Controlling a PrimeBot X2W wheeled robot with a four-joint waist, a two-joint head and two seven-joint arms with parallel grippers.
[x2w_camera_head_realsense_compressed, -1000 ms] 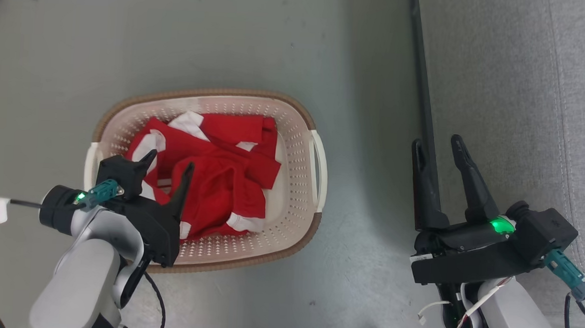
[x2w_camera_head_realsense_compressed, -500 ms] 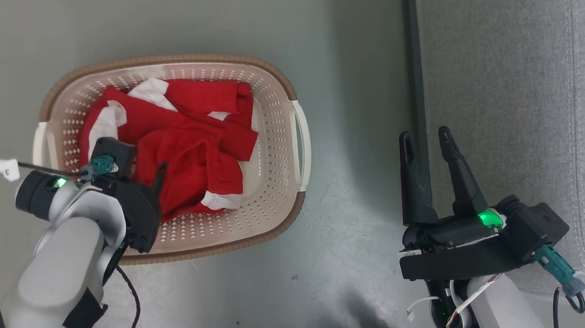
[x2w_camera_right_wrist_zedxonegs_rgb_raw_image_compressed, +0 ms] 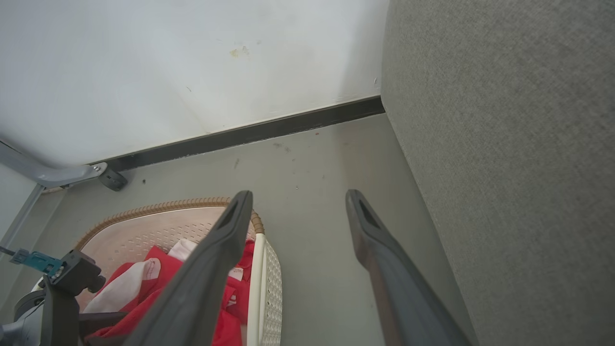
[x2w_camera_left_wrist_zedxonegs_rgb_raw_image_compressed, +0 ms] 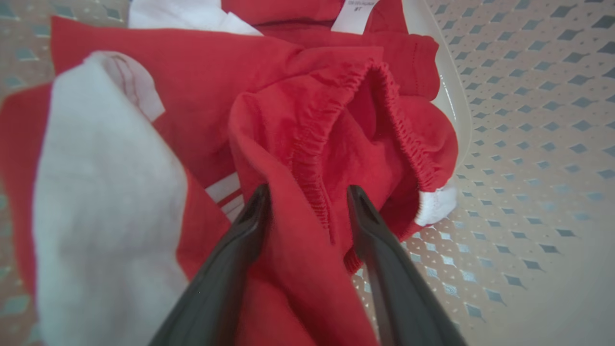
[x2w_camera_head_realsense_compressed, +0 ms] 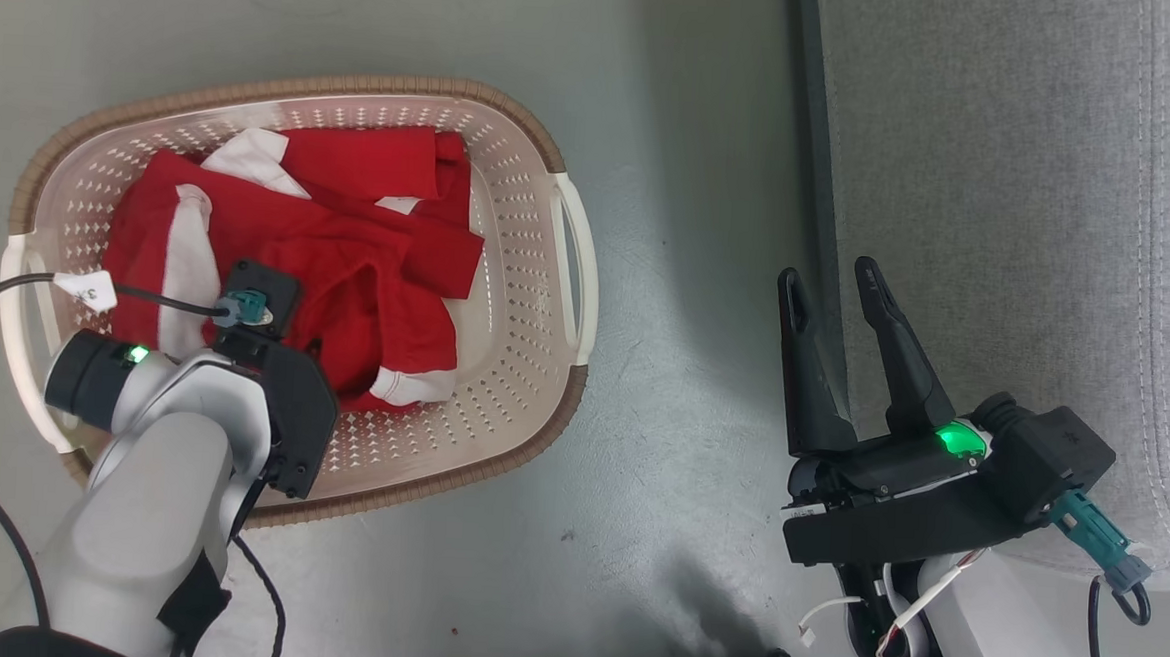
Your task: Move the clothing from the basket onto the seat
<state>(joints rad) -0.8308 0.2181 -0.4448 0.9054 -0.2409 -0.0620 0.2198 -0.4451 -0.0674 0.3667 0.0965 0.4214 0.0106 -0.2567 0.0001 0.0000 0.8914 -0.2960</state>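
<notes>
Fig.: laundry transfer, pick-up stage, seen from the robot's own head and wrist cameras. The basket (x2w_camera_head_realsense_compressed: 533,266) stands on the grey floor (x2w_camera_head_realsense_compressed: 696,124), just left of the seat (x2w_camera_head_realsense_compressed: 1003,190), so a short swing to the robot's right should carry each item across. All the clothing (x2w_camera_head_realsense_compressed: 349,246) lies heaped inside the basket; nothing rests on the seat yet, so the task looks barely begun. L. tool (x2w_camera_left_wrist_zedxonegs_rgb_raw_image_compressed: 308,192) is plunged into the heap, fingers spread either side of a raised red fold next to an elastic waistband (x2w_camera_left_wrist_zedxonegs_rgb_raw_image_compressed: 312,158). It is prob. placed there because a ridge of cloth gives something to pinch, whereas flat fabric would slip. The fold sits between the fingers and touches them, but the gap is wide, so I judge it not yet clamped. R. tool (x2w_camera_head_realsense_compressed: 830,271) hangs above the floor at the seat's edge, released and holding nothing, fingers pointing away from the robot, presumably parked clear of the working arm. Writing: a white garment tag (x2w_camera_left_wrist_zedxonegs_rgb_raw_image_compressed: 353,14) carries small dark print, too blurred to read. A paper tag on the L. arm's cable (x2w_camera_head_realsense_compressed: 86,287) bears a mark I cannot make out.
</notes>
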